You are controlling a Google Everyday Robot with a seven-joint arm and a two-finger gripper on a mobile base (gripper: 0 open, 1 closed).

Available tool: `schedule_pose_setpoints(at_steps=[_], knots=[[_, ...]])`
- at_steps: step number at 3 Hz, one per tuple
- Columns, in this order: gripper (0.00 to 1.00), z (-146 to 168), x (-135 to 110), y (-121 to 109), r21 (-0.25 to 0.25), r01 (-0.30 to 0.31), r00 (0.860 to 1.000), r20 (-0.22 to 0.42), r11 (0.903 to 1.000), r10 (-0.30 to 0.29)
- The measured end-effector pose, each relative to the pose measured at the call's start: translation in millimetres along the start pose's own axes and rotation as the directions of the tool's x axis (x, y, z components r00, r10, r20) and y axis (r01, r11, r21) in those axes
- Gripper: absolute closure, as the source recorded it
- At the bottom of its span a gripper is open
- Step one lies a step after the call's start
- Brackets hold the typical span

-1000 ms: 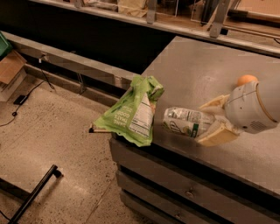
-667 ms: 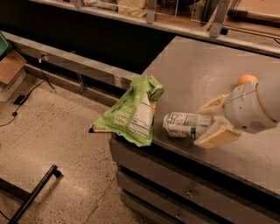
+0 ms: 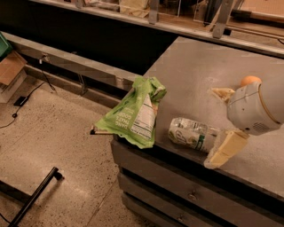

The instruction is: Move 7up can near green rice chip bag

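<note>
The 7up can (image 3: 191, 133), silvery-white with green markings, lies on its side on the grey table near the front edge. The green rice chip bag (image 3: 134, 113), lime green with a white label panel, lies just left of it and hangs over the table's left front corner. A small gap separates can and bag. My gripper (image 3: 220, 122) is at the can's right end. Its cream fingers (image 3: 226, 148) are spread wide apart, one beyond and one in front of the can's end, and do not squeeze it.
An orange fruit (image 3: 250, 80) sits on the grey table (image 3: 208, 66) behind my white wrist housing. Drawers run below the table's front edge (image 3: 186, 195). The floor drops off to the left. A rail with posts (image 3: 153, 13) runs along the back.
The fingers have spread apart from the can, which they gripped before. The can now rests on the table, slightly lower and nearer the front edge. The bag has not moved.
</note>
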State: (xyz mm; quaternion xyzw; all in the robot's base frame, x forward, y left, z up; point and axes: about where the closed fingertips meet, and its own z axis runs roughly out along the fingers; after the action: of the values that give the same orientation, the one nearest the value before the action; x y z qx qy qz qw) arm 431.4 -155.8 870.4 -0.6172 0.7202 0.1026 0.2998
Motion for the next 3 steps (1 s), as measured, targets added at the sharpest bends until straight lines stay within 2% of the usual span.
schedule_pose_setpoints(at_steps=[2,3], knots=[[0.00,-23.1,32.1,-16.7,0.030,-0.060,0.992,0.117,0.9977,0.056],[0.00,-33.3,49.3,-24.1,0.055,-0.066,0.984,0.170,0.9963,0.056]])
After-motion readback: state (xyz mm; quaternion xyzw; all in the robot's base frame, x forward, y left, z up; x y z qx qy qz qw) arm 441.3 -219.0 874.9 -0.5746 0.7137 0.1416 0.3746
